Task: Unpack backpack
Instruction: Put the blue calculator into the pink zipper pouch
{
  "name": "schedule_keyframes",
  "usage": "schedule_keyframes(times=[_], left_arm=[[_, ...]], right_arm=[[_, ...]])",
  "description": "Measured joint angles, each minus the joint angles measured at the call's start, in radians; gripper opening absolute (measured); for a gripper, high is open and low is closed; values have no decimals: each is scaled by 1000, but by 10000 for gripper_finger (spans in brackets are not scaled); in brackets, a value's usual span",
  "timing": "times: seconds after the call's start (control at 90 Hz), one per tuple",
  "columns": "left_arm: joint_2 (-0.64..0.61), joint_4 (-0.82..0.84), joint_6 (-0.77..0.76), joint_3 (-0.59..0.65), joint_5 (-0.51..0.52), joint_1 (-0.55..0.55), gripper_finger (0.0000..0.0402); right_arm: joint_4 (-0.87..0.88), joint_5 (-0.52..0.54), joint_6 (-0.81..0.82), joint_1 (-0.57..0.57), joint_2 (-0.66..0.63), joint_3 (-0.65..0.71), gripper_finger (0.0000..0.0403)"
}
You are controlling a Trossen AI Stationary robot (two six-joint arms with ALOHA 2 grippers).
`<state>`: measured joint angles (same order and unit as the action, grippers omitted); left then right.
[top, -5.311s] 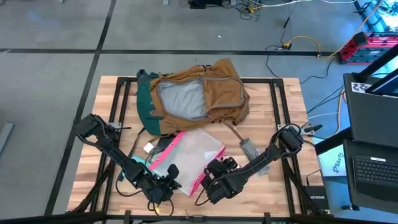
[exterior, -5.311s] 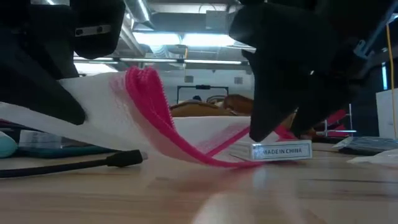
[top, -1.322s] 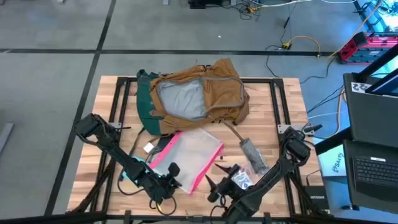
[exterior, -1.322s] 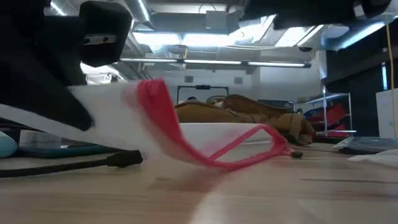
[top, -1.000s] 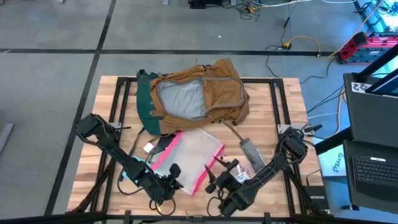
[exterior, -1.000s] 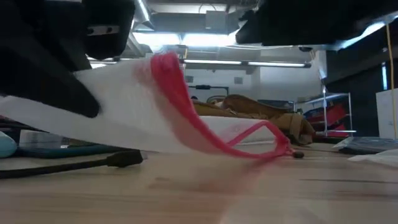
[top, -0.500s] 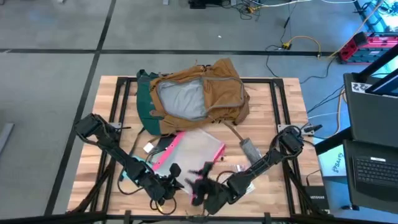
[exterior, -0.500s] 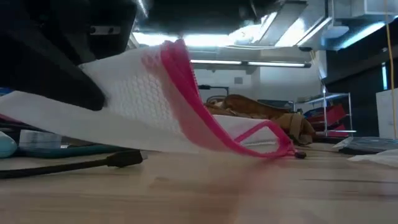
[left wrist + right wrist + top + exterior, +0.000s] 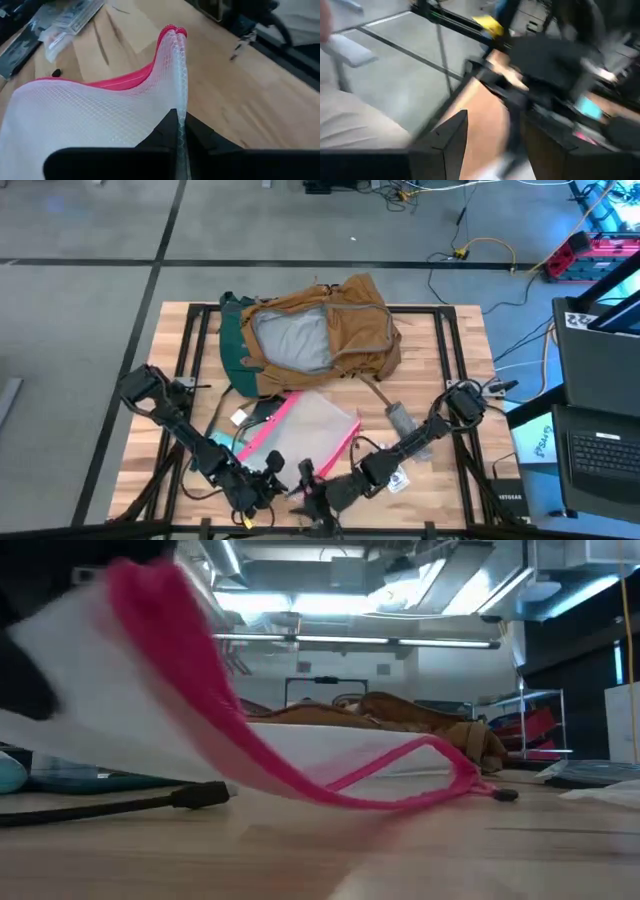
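Observation:
The tan backpack (image 9: 318, 332) lies open at the table's far middle, grey lining up and teal base to the left. Nearer lies a clear, pink-edged mesh pouch (image 9: 305, 427). My left gripper (image 9: 262, 478) is shut on its near end (image 9: 120, 110) close to the table's near edge. In the low view the pouch (image 9: 110, 670) rises steeply at the left and its far end (image 9: 455, 772) rests on the wood. My right gripper (image 9: 308, 483) hovers open just right of the left one, holding nothing; its wrist view is blurred. My left gripper pinches a raised ridge of the pouch's mesh wall (image 9: 179, 102) between its two fingers, near the pink-edged near corner (image 9: 172, 31). The fingers come low from the table's near-left side. The near end is lifted and the pouch slopes down, its far end on the table.
A grey folded item (image 9: 402, 420) and a small clear packet (image 9: 396, 478) lie right of the pouch. A teal object (image 9: 226, 444) and a white tag (image 9: 238, 417) lie left of it. A black cable (image 9: 120, 805) runs along the near left.
My right gripper has swung toward the table's left and near edge, ending beside my left gripper. My left gripper has drawn slightly toward the near edge and raised the pouch's near end higher; the pouch's far end has stayed on the table.

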<state>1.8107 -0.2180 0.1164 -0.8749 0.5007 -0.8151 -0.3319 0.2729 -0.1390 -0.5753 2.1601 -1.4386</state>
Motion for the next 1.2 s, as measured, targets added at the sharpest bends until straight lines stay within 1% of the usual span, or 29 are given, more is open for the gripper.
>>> schedule_keyframes(times=[0.078, 0.133, 0.4, 0.522, 0.578, 0.633, 0.7, 0.8, 1.033, 1.144, 1.2], left_arm=[[0, 0, -8, 0, 0, -13, 0], [0, 1, -10, 0, 0, -21, 0], [0, 36, -13, 0, 5, -36, 0], [0, 53, -31, 0, 7, -36, 0], [0, 57, -31, 0, 8, -36, 0], [-1, 57, -29, 0, 8, -36, 0], [-1, 58, -22, 0, 8, -36, 0], [-7, 65, -12, 0, 9, -35, 0], [-27, 46, 34, 0, 8, -48, 0], [-30, 50, 40, 1, 6, -55, 0], [-40, 23, 46, 15, -2, -48, 0]], right_arm=[[-24, 47, 26, 26, -12, 51, 165], [-37, 121, 60, 40, -42, 100, 165], [-252, 344, 55, 23, -348, 471, 165], [-414, 478, 55, -23, -542, 715, 165], [-541, 490, 55, -41, -606, 838, 165], [-695, 439, 64, -47, -642, 947, 165], [-833, 388, 132, -43, -642, 1032, 165], [-819, 366, 220, -39, -594, 1060, 165], [-819, 362, 224, -39, -415, 993, 165], [-826, 363, 212, -39, -353, 958, 165], [-826, 369, 209, -39, -338, 945, 165]])
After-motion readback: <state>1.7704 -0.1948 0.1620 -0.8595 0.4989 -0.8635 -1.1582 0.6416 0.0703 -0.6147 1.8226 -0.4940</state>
